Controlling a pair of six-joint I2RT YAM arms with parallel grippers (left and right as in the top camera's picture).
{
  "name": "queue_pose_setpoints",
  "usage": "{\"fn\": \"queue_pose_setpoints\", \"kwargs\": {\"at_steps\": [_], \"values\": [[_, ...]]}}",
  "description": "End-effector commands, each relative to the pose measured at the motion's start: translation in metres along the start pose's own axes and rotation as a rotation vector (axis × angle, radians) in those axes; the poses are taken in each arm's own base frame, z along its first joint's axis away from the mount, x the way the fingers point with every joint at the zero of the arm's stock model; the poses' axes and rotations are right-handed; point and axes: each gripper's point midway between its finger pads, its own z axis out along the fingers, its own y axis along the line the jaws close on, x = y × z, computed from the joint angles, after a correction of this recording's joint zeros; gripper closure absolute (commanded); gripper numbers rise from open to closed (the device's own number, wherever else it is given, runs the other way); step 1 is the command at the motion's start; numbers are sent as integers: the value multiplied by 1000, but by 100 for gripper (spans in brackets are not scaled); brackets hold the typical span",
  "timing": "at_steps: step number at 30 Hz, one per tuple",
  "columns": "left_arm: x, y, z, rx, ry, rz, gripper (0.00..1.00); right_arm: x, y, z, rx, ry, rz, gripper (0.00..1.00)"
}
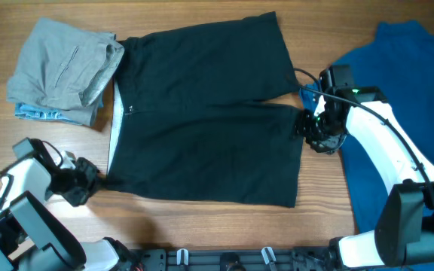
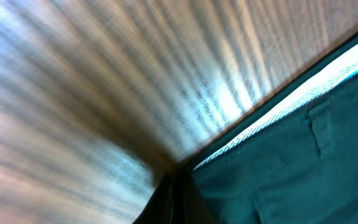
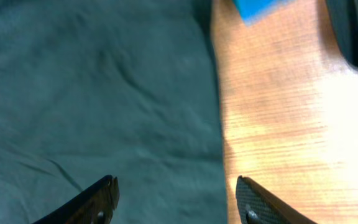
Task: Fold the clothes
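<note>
The right gripper (image 3: 176, 186) is seen with fingers spread over the 3 o'clock edge of the black shorts (image 1: 202, 143), which are laid flat at the middle of the table (image 1: 202, 233). The left gripper (image 1: 89, 179) is set at their 8 o'clock corner; its fingers are closed on it.

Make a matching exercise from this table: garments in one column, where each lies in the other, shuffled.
Things:
1. large black fabric shorts
2. folded grey fabric garment
3. bright blue fabric T-shirt

Places:
A. right side of the wooden table
B. spread flat in the middle
C. far left corner

Pairs: 1-B, 2-C, 3-A
</note>
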Motion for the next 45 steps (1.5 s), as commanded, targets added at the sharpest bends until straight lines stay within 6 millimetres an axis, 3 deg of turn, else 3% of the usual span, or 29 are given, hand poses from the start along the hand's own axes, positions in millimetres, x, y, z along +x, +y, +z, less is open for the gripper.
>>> {"fn": "queue_pose_setpoints", "kwargs": {"at_steps": [1, 3, 4, 7, 9, 12, 13, 15, 18, 20, 22, 26, 27, 29, 31, 34, 35, 36, 37, 42, 44, 45], "values": [[-29, -9, -26, -38, -69, 18, 96, 23, -20, 8, 66, 90, 125, 43], [-32, -12, -31, -36, -74, 21, 96, 56, -29, 25, 45, 212, 174, 62], [-31, -13, -31, -33, -72, 22, 96, 77, -28, 33, 7, 291, 188, 64], [-28, -20, -29, -26, -62, 46, 96, 117, -15, 42, -124, 439, 148, 57], [-23, -29, -25, -31, -51, 90, 96, 142, -15, 48, -113, 506, 119, 52], [-17, -43, -18, -37, -41, 160, 96, 156, -12, 54, -45, 517, 94, 44], [-16, -45, -18, -37, -40, 169, 96, 162, -21, 55, 56, 512, 137, 43], [-16, -45, -18, -37, -40, 168, 96, 168, -26, 54, 113, 517, 177, 50], [-16, -45, -18, -37, -40, 169, 96, 165, -25, 56, 116, 504, 201, 53], [-16, -45, -18, -36, -42, 169, 96, 162, -24, 58, 108, 490, 198, 63], [-16, -45, -18, -36, -41, 169, 96, 166, -24, 63, 104, 485, 179, 66], [-17, -46, -18, -36, -43, 169, 96, 167, -18, 71, 108, 457, 135, 43], [-17, -46, -18, -35, -45, 170, 96, 169, -23, 74, 147, 442, 170, 45], [-17, -46, -18, -35, -45, 170, 96, 175, -32, 80, 169, 441, 208, 55], [-17, -46, -18, -35, -44, 170, 96, 179, -42, 87, 194, 428, 226, 55], [-17, -46, -18, -34, -47, 171, 96, 164, -35, 93, 161, 364, 205, 59], [-18, -46, -18, -33, -49, 172, 96, 160, -33, 93, 155, 352, 187, 75], [-18, -47, -18, -33, -50, 172, 96, 158, -32, 92, 158, 346, 176, 84], [-18, -47, -18, -33, -51, 173, 96, 154, -32, 87, 175, 338, 173, 93], [-14, -47, -23, -36, -43, 170, 96, 132, -21, 57, 184, 254, 101, 96], [-13, -52, -36, -37, -39, 169, 96, 112, -7, 24, 172, 161, 54, 96], [-13, -58, -49, -35, -44, 170, 96, 97, 6, -2, 147, 91, 7, 96]]}}
